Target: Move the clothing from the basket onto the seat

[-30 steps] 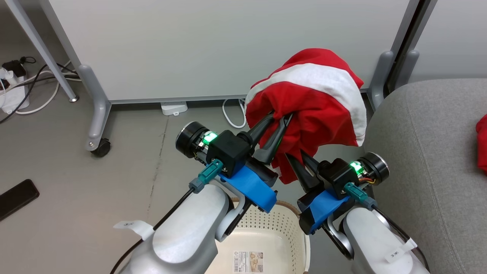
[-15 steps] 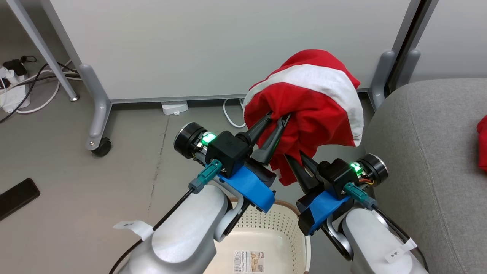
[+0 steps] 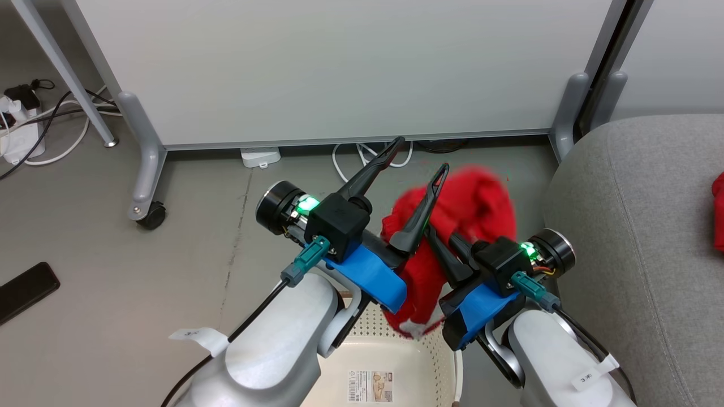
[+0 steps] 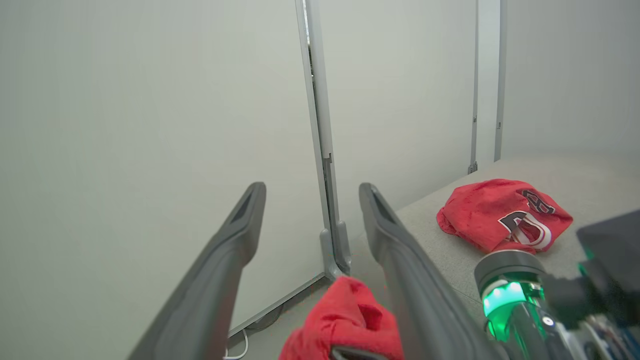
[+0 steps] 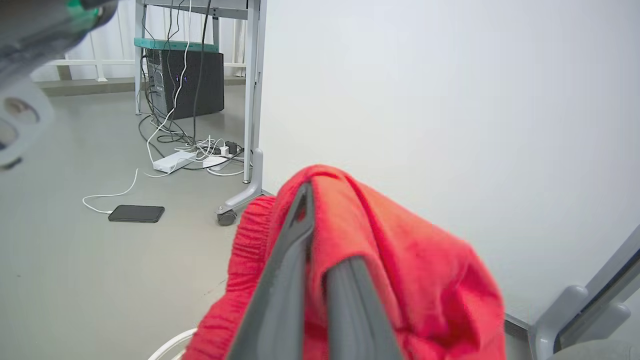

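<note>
Loosely bunched, blurred red clothing (image 3: pixel 452 220) hangs from the clenched right tool (image 3: pixel 440 233); left tool (image 3: pixel 421 154) gapes wide, empty

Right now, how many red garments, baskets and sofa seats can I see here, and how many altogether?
Red garments: 2, the held garment in the right gripper and the lying garment on the seat
Baskets: 1, the basket
Seats: 1
Total: 4
</note>
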You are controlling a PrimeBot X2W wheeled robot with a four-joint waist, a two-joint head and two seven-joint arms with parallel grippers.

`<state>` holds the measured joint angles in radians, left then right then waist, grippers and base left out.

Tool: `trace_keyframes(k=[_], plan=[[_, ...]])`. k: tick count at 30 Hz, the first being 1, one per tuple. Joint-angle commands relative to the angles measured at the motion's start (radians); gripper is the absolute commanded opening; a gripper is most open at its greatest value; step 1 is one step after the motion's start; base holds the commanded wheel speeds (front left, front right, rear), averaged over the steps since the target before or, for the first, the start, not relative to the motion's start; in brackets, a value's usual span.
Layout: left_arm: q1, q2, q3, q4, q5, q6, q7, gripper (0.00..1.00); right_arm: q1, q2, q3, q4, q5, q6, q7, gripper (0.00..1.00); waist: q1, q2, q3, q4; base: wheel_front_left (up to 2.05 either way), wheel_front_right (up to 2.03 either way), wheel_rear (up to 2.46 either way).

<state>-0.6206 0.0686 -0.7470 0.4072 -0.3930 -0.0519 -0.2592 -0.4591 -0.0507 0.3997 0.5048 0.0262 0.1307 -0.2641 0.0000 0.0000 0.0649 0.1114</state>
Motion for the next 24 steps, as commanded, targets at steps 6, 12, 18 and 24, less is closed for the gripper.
trace_keyframes(k=[6,12,18,24], plan=[[-0.018,0.01,0.007,-0.01,0.012,0.01,-0.007,1.0,-0.002,0.001,-0.017,-0.006,0.005,0.0,0.0,0.0,0.0,0.0,0.008,-0.003,0.0,0.0,0.0],[-0.016,0.012,0.009,-0.015,0.016,0.016,-0.006,1.0,0.01,0.001,-0.047,-0.028,-0.005,0.0,0.0,0.0,0.0,0.0,0.02,-0.012,0.0,0.0,0.0],[-0.014,0.016,0.012,-0.018,0.021,0.023,-0.007,1.0,0.024,0.001,-0.099,-0.053,-0.029,0.0,0.0,0.0,0.0,0.0,0.038,-0.035,0.0,0.0,0.0],[-0.007,0.027,0.014,-0.022,0.029,0.026,-0.007,1.0,0.03,0.001,-0.148,-0.081,-0.054,0.0,0.0,0.0,0.0,0.0,0.061,-0.078,0.0,0.0,0.0]])
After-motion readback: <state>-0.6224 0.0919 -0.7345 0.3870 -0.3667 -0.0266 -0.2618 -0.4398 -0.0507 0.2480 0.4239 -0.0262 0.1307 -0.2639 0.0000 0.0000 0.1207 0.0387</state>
